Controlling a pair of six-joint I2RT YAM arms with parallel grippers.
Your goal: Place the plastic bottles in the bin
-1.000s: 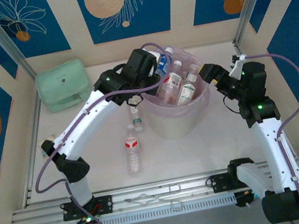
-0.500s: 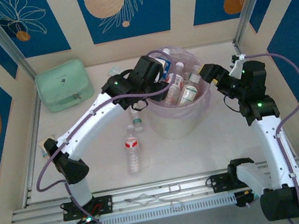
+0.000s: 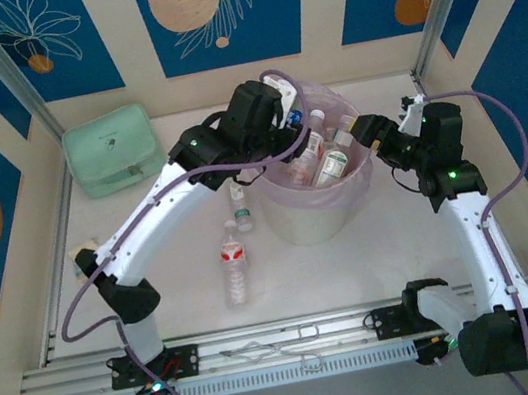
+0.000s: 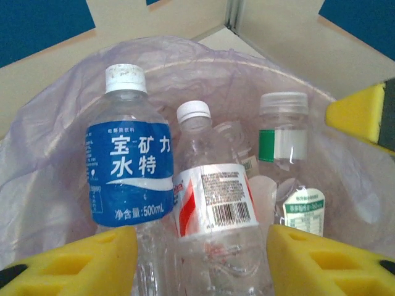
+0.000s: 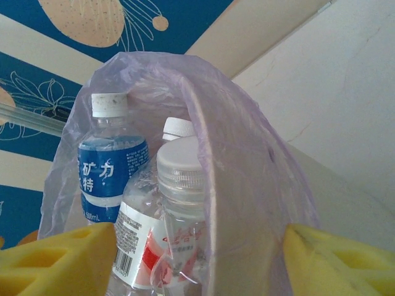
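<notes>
Around the bin [image 3: 318,219], left fingers [image 4: 74,262] at 10 o'clock and right fingers [image 5: 55,259] at 3 sit apart. Two bottles [image 3: 235,268] lie outside it.

Top view evenly, brightly lit; shadows on table [image 3: 356,263] seen faint, soft. Wrist views: yellow pads [image 4: 80,262] blurred at lower edge, blue bottle label [image 4: 128,169] rendered sharp.

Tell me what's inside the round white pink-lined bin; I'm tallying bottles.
Clear white-capped plastic bottles packed in the bin: a blue-labelled bottle, a red-striped bottle, a green-banded bottle. Whatever lies beneath them is covered.
</notes>
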